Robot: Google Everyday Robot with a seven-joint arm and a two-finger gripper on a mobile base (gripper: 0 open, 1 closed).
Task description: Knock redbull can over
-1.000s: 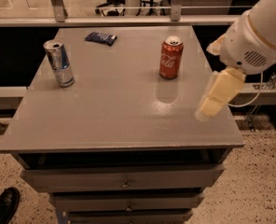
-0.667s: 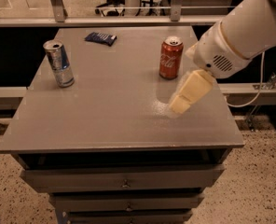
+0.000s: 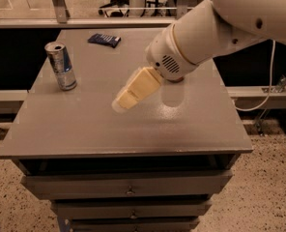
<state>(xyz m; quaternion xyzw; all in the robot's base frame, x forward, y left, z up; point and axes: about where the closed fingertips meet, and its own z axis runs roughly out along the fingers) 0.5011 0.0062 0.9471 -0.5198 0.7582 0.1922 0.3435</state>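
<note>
Pincer (image 3: 124, 100) of cream colour, carried by a bulky white arm (image 3: 215, 23) that enters from the upper right, slants down and to the left over the middle of the grey table (image 3: 109, 134). How high its tip is over the table top, and whether it touches the surface, cannot be told. Whether the pincer is released or clenched cannot be told either, since it shows as a single pale block; nothing is seen held in it. Redbull can (image 3: 61, 65), slim and silver-and-blue with a silver top, stands upright on the left part of the table, towards the far side. It is well apart from the pincer, which lies to its right and somewhat nearer, with bare table top between the two. A small dark blue packet (image 3: 104, 39) lies flat near the far edge of the table, to the right of the can and beyond it, apart from both the can and the arm. The rounded white wrist housing, with a small slotted grille, hangs over the right half of the table. Below the table top, shallow drawers (image 3: 128, 185) with small central pulls face the viewer. A pale cable (image 3: 270, 76) hangs at the right, beyond the table, above a speckled floor (image 3: 273, 187).
</note>
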